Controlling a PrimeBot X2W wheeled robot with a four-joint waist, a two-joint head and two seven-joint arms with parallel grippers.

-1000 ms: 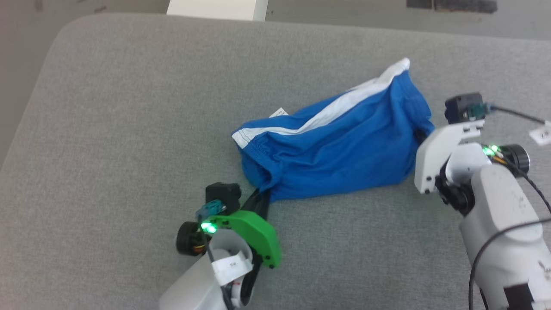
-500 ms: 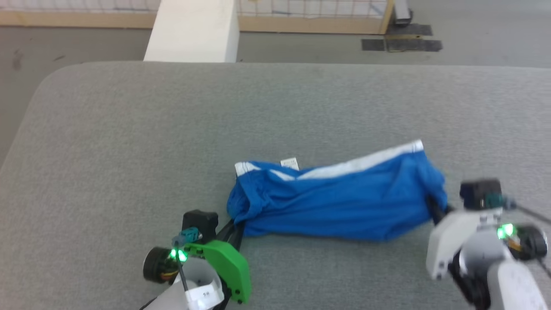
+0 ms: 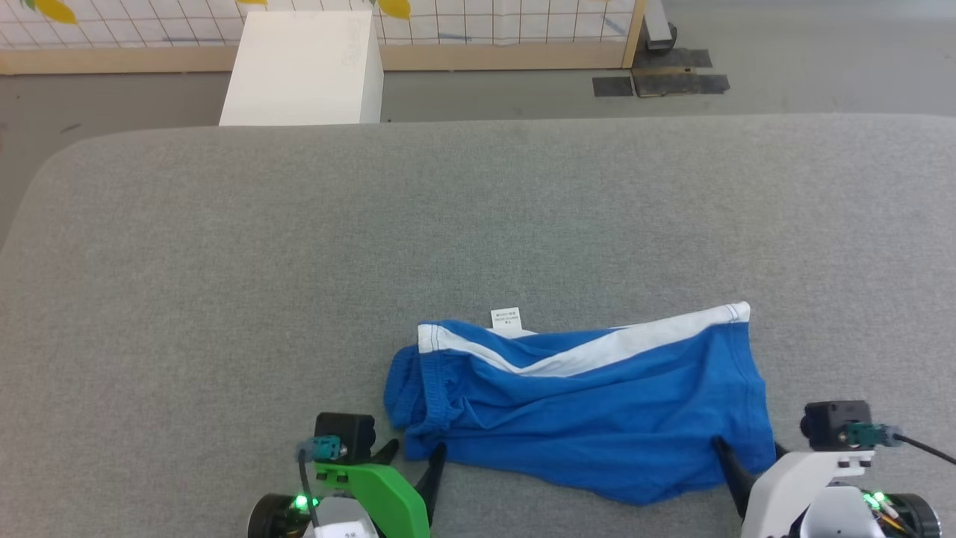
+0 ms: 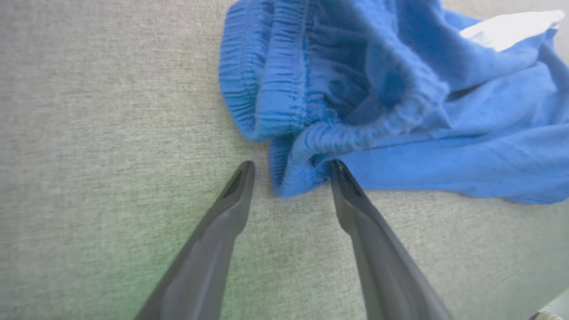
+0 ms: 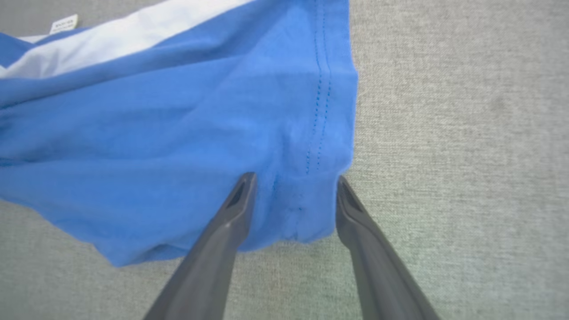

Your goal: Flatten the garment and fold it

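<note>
**Garment point(image 3: 582, 403) laid out, nothing clamped**

Your left pincer point(image 4: 291, 164) stands spread around the gathered waistband corner point(image 4: 289, 178) at the garment's 8 o'clock, gripping nothing. Your right pincer point(image 5: 295, 178), equally wide, straddles the hem corner point(image 5: 306, 213) at 4 o'clock. That spacing, I judge, leaves the cloth stretched lengthwise on the worktop point(image 3: 224, 261), near its 6 o'clock edge. Wrinkles remain. The white stripe point(image 3: 635, 344) and label point(image 3: 506, 319) lie along 12 o'clock.

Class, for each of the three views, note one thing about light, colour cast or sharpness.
Head view: even, soft light, the shorts sharp with little shadow. Left wrist view: a green cast on the grey surface beside the left pincer. Right wrist view: hem stitching crisp, while the right pincer blurs toward the lens.
</note>
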